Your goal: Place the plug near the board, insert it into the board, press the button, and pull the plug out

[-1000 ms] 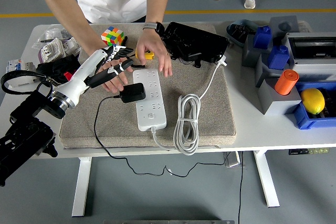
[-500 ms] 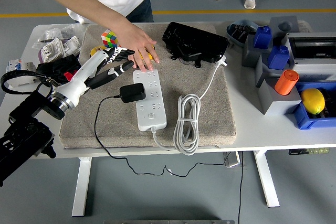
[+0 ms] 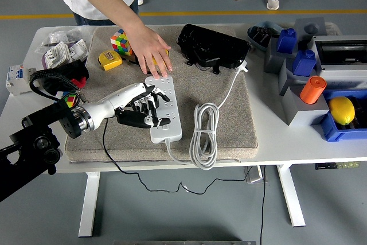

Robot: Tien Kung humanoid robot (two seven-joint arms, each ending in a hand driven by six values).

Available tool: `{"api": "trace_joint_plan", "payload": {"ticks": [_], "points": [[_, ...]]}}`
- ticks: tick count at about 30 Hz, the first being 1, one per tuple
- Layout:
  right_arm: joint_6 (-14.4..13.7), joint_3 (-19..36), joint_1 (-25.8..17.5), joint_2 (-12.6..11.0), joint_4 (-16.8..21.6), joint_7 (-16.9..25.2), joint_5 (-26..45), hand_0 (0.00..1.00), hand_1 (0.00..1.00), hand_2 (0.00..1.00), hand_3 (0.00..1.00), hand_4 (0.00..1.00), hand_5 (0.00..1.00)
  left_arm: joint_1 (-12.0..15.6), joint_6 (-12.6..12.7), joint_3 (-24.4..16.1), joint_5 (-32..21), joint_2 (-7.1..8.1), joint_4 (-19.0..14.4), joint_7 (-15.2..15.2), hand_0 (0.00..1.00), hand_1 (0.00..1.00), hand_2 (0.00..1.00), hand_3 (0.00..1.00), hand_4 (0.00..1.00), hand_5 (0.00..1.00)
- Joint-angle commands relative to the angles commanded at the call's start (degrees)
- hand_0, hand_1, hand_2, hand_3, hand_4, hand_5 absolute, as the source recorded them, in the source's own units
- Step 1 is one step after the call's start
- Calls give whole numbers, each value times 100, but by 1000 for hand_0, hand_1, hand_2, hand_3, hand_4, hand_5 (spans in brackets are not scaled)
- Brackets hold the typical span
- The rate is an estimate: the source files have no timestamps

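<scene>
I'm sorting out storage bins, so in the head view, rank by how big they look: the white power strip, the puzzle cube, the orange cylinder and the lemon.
1. Power strip, clearly the largest, though the robot's hand covers part of it.
2. Orange cylinder and lemon: too alike to rank.
3. Puzzle cube, slightly smaller looking.

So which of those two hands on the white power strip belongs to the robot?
The black-and-white left hand at the power strip's near half. The bare hand pressing its far end is a person's.
</scene>
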Motion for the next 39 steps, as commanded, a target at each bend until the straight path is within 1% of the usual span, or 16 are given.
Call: {"api": "trace_joint_plan", "payload": {"ticks": [1,2,6,8,11,14,21,28,39], "points": [[-1,0,-1,0,-1,1,1,711,715,702,598,998,607,-40,-55,59,-18,2,8,72,77,176,259,808,802,2],[0,-3,-2,0,-2,1,4,711,715,702,599,998,607,-66,-105,99,-24,2,14,137,51,101,208,830,826,2],[2,-8,9,-2,-1,-1,3,711,715,702,599,998,607,-228,-400,310,15,-22,88,541,51,101,208,830,826,2],[1,5,17,1,0,1,1,710,714,702,599,998,607,-315,-500,420,45,-31,124,699,45,98,193,835,822,2],[1,10,24,-3,4,3,1,710,714,702,599,998,607,-410,-574,554,79,-40,171,807,45,98,193,835,822,2],[1,9,21,-8,2,5,8,710,714,702,599,998,607,-462,-614,638,85,-53,213,852,39,105,199,832,814,2],[-2,-17,16,-10,11,5,-7,711,714,701,599,998,607,-548,-604,813,83,-110,326,828,39,104,198,832,813,2],[-1,-24,23,-9,14,5,-10,710,715,701,599,998,607,-636,-615,961,111,-228,499,890,39,103,195,832,813,2],[0,-39,38,-29,14,7,-5,711,715,702,598,998,604,-781,-598,1103,173,-362,728,955,38,98,190,833,812,2]]}}
